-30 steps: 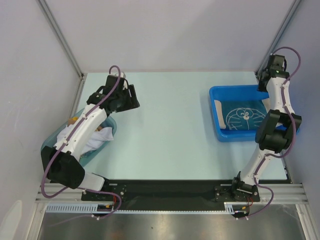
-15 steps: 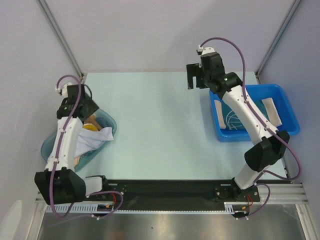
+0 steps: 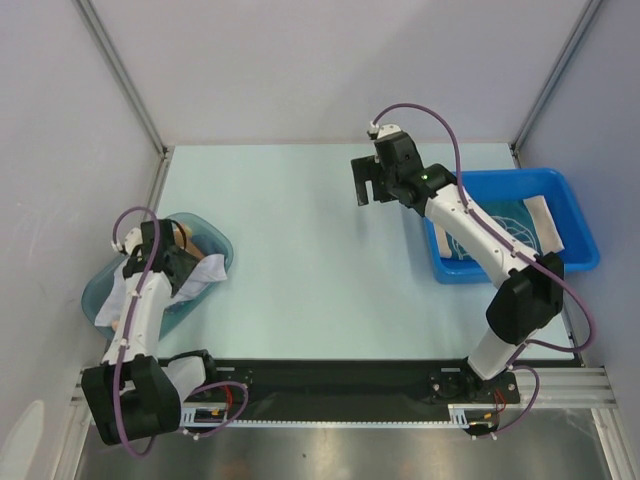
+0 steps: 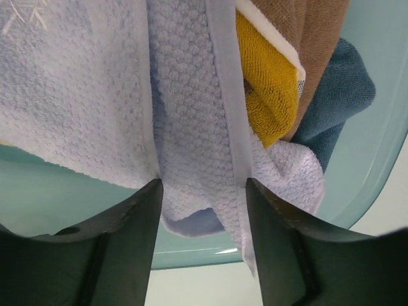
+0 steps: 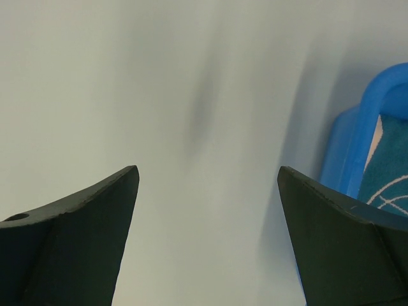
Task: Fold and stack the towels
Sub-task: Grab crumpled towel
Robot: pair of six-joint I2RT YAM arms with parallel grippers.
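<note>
- Landmark: translucent teal tub point(image 3: 92, 292) at the left edge of the pale table point(image 3: 310, 250).
- Inside the tub, a loose heap of towels: white waffle-weave towel point(image 4: 185, 95) uppermost, with a mustard-orange terry towel point(image 4: 268, 83), a brown towel point(image 4: 319, 38) and a dark teal-blue towel point(image 4: 344, 83) bunched against it, all touching.
- Left gripper point(image 4: 203, 185) down in the tub, jaws partly apart, straddling a hemmed fold of the white towel. Cloth between the fingers but no visible pinch, so probably nothing held yet.
- Right gripper point(image 5: 208, 168) well apart from the tub, across the table over bare surface, jaws spread wide and empty.
- Blue plastic bin point(image 5: 349, 150) on the side of the table opposite the tub, with one folded teal-blue towel with a white line drawing point(image 3: 525, 222) lying flat in it, likely the start of the stack.
- Step in hand, as judged: picking the next towel out of the tub.
- Close only on the white fold and its hem, keeping the fingertips off the orange and brown layers alongside, to avoid lifting two towels together.
- Lift straight up until clear of the tub rim, without dragging the light tub along.
- Set down on the open table between tub and bin, within reach of the right gripper for spreading.
</note>
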